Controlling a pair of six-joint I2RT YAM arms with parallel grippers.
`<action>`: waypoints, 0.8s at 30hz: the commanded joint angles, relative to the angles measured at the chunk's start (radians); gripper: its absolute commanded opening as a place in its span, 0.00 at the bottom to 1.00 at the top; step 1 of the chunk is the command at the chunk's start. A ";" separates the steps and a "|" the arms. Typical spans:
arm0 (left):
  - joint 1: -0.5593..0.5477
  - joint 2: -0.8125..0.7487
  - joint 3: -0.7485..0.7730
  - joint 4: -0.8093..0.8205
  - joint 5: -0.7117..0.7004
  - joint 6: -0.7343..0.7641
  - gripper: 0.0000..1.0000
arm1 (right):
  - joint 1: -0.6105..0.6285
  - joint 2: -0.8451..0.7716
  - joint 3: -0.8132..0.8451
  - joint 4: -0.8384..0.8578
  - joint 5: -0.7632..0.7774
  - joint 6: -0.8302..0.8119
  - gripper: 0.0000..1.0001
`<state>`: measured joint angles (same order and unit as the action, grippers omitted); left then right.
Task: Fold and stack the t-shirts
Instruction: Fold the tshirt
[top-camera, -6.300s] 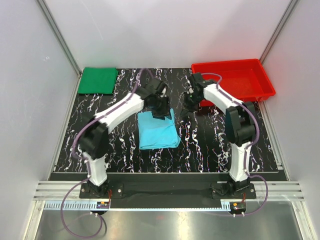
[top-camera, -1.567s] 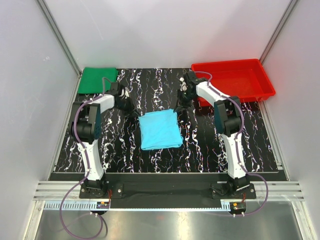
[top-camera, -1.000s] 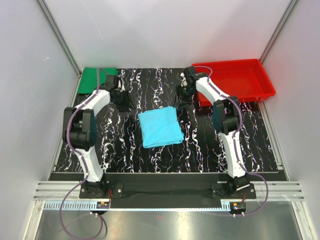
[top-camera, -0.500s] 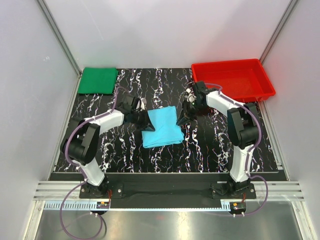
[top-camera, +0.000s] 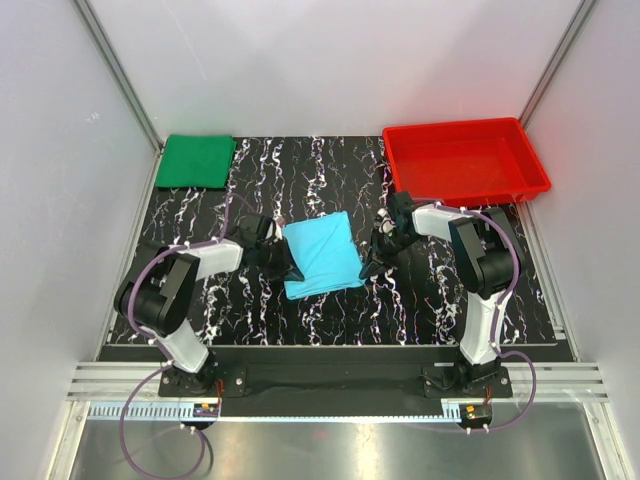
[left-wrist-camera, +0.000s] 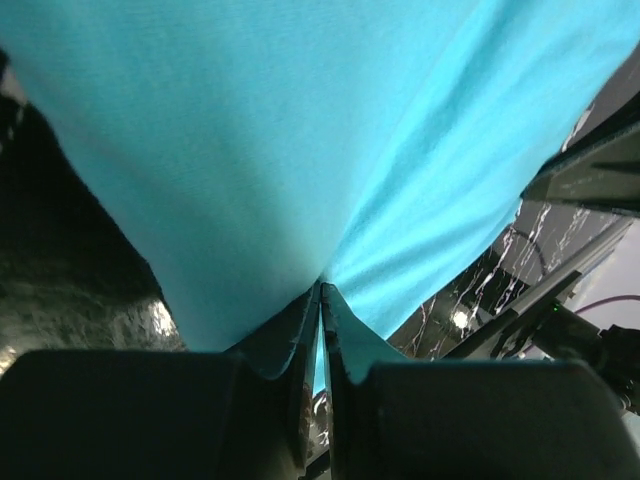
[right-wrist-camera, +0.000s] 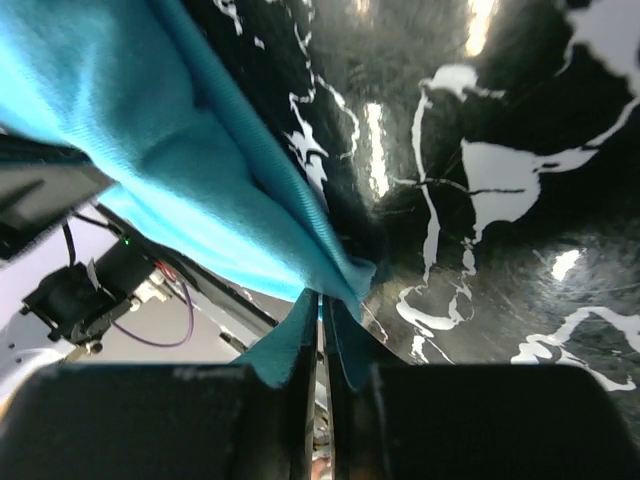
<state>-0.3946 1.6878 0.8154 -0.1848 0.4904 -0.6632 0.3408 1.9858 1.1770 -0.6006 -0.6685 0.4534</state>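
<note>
The left hand (top-camera: 284, 263) and right hand (top-camera: 369, 262), nearly closed, are pinching opposite edges of the soft, rectangular-folded cyan t-shirt (top-camera: 322, 255).

The left hand (top-camera: 280, 260) and the right hand (top-camera: 374, 256), a moment ago farther up the light blue t-shirt's side edges, have swung in nearer and closed, each now pinching a side edge of the cloth between its fingers.
</note>
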 joint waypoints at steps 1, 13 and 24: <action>-0.021 -0.056 -0.103 0.082 -0.026 -0.038 0.13 | 0.009 -0.001 0.012 0.051 0.087 0.039 0.11; -0.263 -0.140 -0.207 0.174 -0.062 -0.222 0.21 | 0.007 0.240 0.470 -0.140 0.366 -0.103 0.13; -0.290 -0.134 0.316 -0.131 -0.082 -0.009 0.44 | 0.007 0.269 0.874 -0.380 0.454 -0.183 0.28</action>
<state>-0.7692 1.6451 1.0180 -0.1768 0.4557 -0.7879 0.3515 2.3325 2.0235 -0.8841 -0.2661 0.3077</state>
